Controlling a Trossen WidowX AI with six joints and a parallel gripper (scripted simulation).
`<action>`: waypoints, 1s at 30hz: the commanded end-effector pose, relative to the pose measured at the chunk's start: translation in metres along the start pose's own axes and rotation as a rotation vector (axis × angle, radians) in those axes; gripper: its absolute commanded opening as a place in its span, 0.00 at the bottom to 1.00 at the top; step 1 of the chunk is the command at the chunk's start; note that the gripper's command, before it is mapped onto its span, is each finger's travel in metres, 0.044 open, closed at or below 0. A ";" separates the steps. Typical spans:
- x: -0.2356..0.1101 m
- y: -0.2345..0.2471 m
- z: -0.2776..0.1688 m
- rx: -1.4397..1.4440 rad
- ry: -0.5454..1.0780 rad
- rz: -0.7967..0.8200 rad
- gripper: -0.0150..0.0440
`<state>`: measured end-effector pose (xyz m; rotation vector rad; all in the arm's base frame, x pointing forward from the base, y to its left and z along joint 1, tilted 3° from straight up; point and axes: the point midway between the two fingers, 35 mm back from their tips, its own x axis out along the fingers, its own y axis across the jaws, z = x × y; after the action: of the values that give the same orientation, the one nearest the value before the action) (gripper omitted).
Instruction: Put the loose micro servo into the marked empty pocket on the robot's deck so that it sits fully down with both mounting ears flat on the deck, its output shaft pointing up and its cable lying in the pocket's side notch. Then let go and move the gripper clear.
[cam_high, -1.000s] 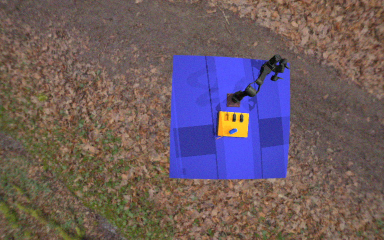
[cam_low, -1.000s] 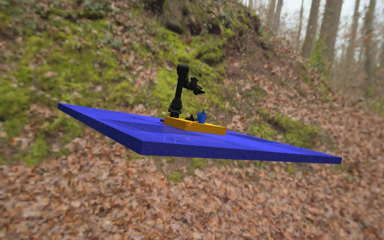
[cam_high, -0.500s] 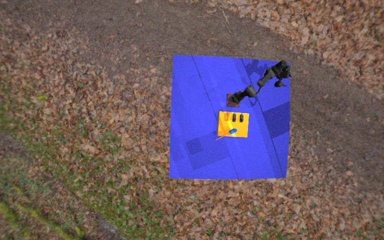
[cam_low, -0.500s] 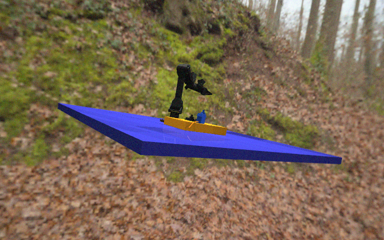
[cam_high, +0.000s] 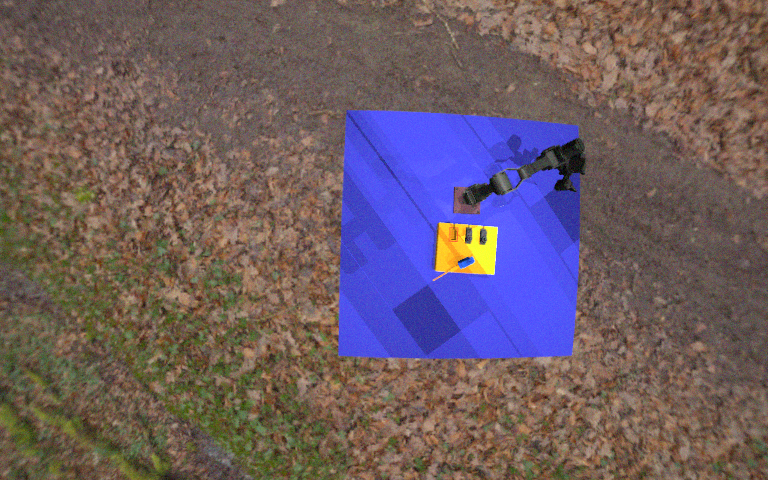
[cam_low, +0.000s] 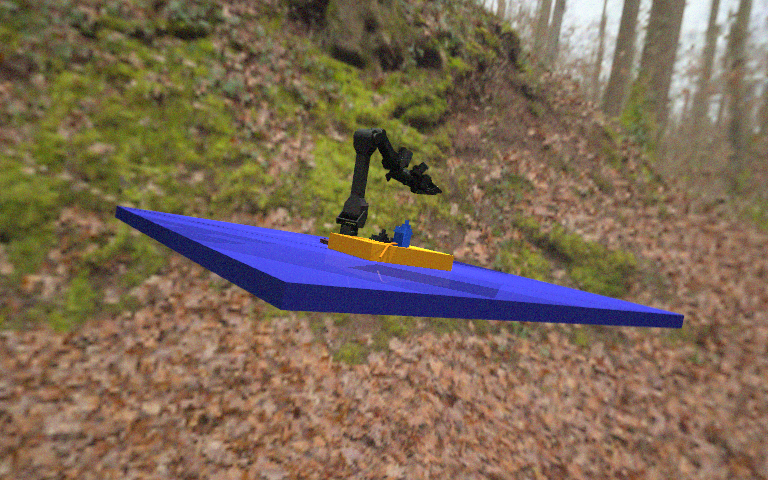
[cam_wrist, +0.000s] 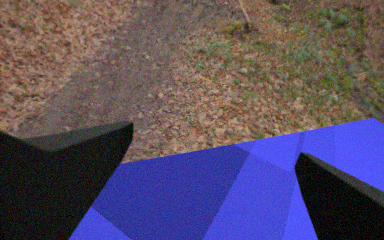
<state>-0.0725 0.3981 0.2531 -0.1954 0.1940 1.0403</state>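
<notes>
The loose blue micro servo (cam_high: 466, 262) (cam_low: 403, 234) stands on the yellow deck (cam_high: 483, 264) (cam_low: 424, 258), near the edge away from the arm's base. A small part points up from its top in the exterior view. Its orange cable (cam_high: 444, 274) runs out over the deck's edge. The marked empty pocket (cam_high: 453, 233) is outlined at the deck's corner nearer the base, with a notch line towards the base side. My gripper (cam_low: 437, 190) (cam_wrist: 214, 145) is open and empty, high above the table and well away from the servo. Neither servo nor deck shows in the wrist view.
Two black servos (cam_high: 468, 234) (cam_high: 483, 236) sit in a row beside the pocket. The arm's base stands on a brown plate (cam_high: 459, 208) just beyond the deck. The blue table (cam_high: 390, 152) (cam_low: 237, 254) (cam_wrist: 250, 200) carries shadows, and its edge crosses the wrist view.
</notes>
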 end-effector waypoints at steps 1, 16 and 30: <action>0.015 -0.016 0.001 -0.044 0.025 -0.035 1.00; 0.073 -0.113 -0.006 -0.286 0.193 -0.204 1.00; 0.107 -0.234 -0.023 -0.605 0.500 -0.287 1.00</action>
<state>0.1482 0.3798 0.2257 -0.8826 0.2465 0.7457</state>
